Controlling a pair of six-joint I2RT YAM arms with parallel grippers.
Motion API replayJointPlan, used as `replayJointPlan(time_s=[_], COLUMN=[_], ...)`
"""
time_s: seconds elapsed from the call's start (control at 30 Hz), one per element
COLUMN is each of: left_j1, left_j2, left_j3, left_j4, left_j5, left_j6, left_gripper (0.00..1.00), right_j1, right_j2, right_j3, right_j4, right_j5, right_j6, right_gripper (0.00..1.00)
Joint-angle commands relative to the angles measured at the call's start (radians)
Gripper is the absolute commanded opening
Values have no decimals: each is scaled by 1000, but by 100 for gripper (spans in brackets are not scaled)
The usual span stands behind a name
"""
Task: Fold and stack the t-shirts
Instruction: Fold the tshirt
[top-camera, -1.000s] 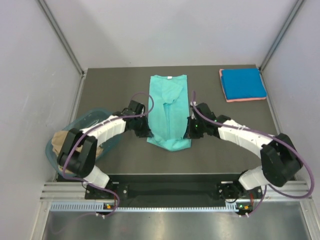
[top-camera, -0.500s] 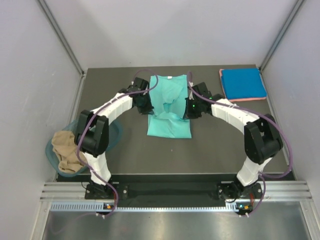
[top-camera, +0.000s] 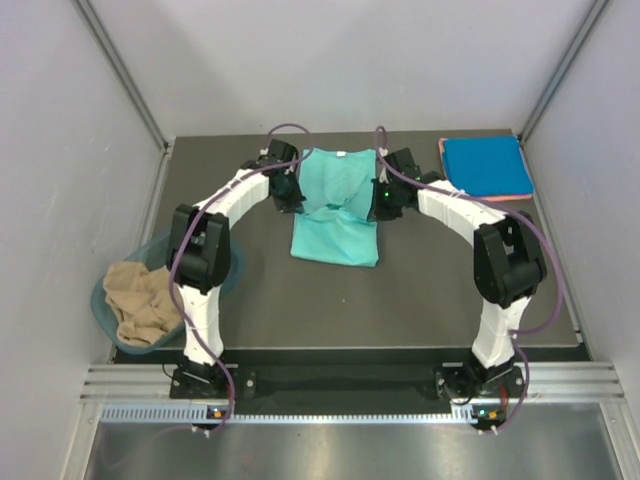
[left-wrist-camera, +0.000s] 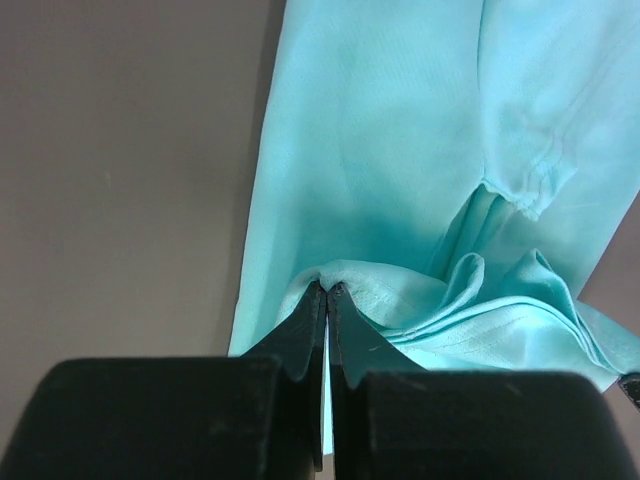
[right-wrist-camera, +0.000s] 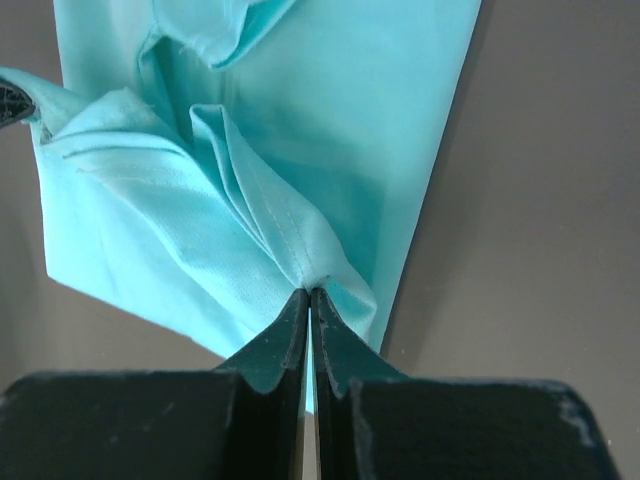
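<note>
A teal-green t-shirt (top-camera: 336, 205) lies lengthwise at the table's far middle, its near end doubled back over the rest. My left gripper (top-camera: 292, 192) is shut on its left hem corner (left-wrist-camera: 330, 285). My right gripper (top-camera: 378, 198) is shut on the right hem corner (right-wrist-camera: 312, 283). Both pinched corners hang lifted above the flat lower layer of the t-shirt (left-wrist-camera: 370, 130) (right-wrist-camera: 350, 110). A folded bright blue t-shirt (top-camera: 486, 166) lies at the far right on a pink one (top-camera: 490, 198), of which only an edge shows. A tan t-shirt (top-camera: 140, 303) is bunched at the near left.
The tan cloth sits in a translucent teal tub (top-camera: 232, 268) beside the left arm's base. Grey walls close the table's left, right and far sides. The dark tabletop (top-camera: 400, 300) shows between the shirt and the arm bases.
Both grippers carried the teal shirt's near hem away from the bases toward the collar, folding the shirt over itself. The arms stretched out and the tub with the tan cloth came into fuller view.
</note>
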Motion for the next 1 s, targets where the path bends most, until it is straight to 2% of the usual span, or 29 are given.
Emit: replayJointPlan(time_s=[0.0,0.43,0.97], left_j1=[17,39,46], left_j2=[12,66,163], left_j3=[61,131,232], left_j4=[-4,100,103], left_j5=[-7,12,-48], left_j6=[-12,2,31], left_gripper=[0,0,0], right_j1=[-22,-54,-88], right_j2=[19,88,171], right_j3=[73,145,189], right_j4=[18,102,176], right_j5=[-8,-87,-120], right_j6=[-27,-31,-2], right_gripper=[0,0,0])
